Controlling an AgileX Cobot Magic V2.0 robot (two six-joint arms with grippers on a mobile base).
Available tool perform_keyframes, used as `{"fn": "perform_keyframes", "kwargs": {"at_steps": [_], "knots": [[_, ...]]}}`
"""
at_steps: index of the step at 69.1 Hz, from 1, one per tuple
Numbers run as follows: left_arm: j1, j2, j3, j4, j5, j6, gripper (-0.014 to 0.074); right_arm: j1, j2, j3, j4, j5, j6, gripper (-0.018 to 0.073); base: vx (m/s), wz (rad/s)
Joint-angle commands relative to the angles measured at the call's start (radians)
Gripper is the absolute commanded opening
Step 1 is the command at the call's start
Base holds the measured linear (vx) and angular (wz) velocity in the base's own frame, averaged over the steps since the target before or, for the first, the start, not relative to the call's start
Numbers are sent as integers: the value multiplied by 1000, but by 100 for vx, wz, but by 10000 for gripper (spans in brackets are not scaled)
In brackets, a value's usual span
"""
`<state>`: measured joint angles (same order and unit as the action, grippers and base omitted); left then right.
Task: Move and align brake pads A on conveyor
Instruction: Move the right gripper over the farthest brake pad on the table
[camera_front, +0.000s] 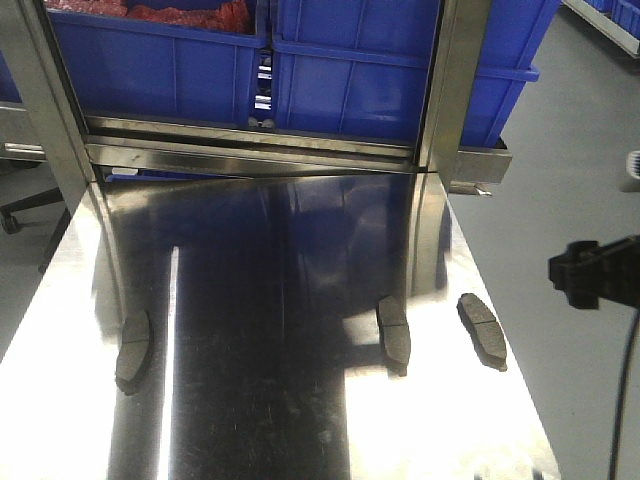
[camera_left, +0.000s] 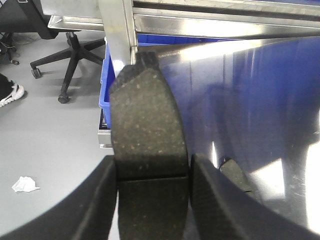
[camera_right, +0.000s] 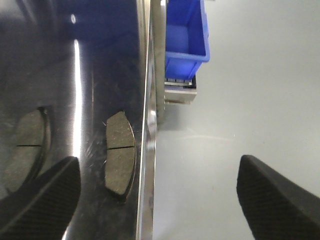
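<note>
Brake pad (camera_left: 147, 120) — gritty dark grey, pale-speckled, thin groove across — clamped in left claw (camera_left: 150, 167), right claw (camera_right: 159, 167) spread wide

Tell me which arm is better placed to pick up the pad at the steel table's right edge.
Right. The right gripper is open and empty, hanging just beyond the table edge beside that pad. The left gripper is shut on another pad.

Clamping brake pad (camera_left: 147, 115) betw. fingers of L gripper (camera_left: 152, 167), holding R gripper (camera_right: 159, 165) spread wide open, pointing down, just beyond surface (camera_right: 75, 75) edge.
</note>
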<state>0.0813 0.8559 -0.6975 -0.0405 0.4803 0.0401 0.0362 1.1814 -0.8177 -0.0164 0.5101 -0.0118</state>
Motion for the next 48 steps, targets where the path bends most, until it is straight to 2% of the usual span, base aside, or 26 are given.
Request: {"fn": "perform_keyframes", "kwargs": {"at_steps": [1, 18, 29, 48], "knots": [[-3, -13, -27, -9, -79, 0, 114, -4, 91, -90, 2, -40, -31, 583, 0, 0], [-3, -13, -27, -9, -79, 0, 114, 21, 338, -235, 122, 83, -131, 583, 0, 0], [-3, -13, -27, -9, -79, 0, 114, 78, 460, -313, 122, 124, -127, 583, 0, 0], [-3, -13, -27, -9, -79, 0, 114, 84, 619, -411, 124, 173, -104, 583, 0, 0]]}}
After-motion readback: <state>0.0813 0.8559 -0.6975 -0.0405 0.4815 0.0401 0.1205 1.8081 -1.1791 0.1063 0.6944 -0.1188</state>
